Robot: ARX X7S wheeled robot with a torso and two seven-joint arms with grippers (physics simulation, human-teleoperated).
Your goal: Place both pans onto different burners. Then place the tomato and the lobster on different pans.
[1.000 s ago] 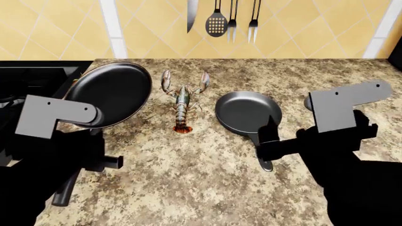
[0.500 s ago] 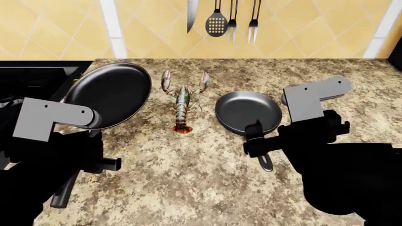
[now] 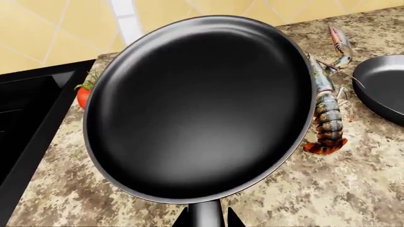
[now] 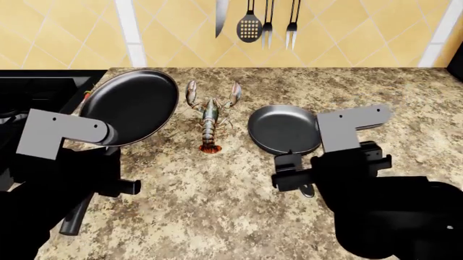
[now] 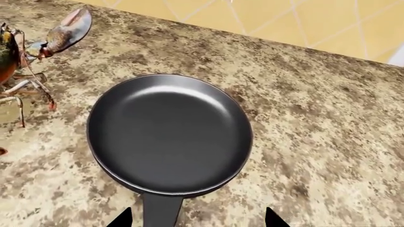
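My left gripper point(image 3: 206, 222) is shut on the handle of the matte black pan point(image 3: 200, 106) and holds it tilted above the counter, near the stove point(image 4: 36, 89); the pan also shows in the head view point(image 4: 130, 105). The tomato point(image 3: 84, 94) peeks out behind the pan's rim. The lobster point(image 4: 210, 116) lies on the counter between the pans. The glossier dark grey pan point(image 4: 285, 129) rests on the counter. My right gripper point(image 5: 197, 220) is open, its jaws wide on either side of that pan's handle point(image 5: 160, 212), handle nearer one jaw. The burners are not clearly visible.
The black stove sits at the counter's left end point(image 3: 28, 113). A knife, a slotted spatula and forks hang on the tiled wall point(image 4: 250, 24). Speckled granite counter point(image 4: 217, 195) stretches in front of the pans.
My right arm has moved left and down, bringing its open gripper over the grey pan's handle. The left gripper has raised the black pan slightly.
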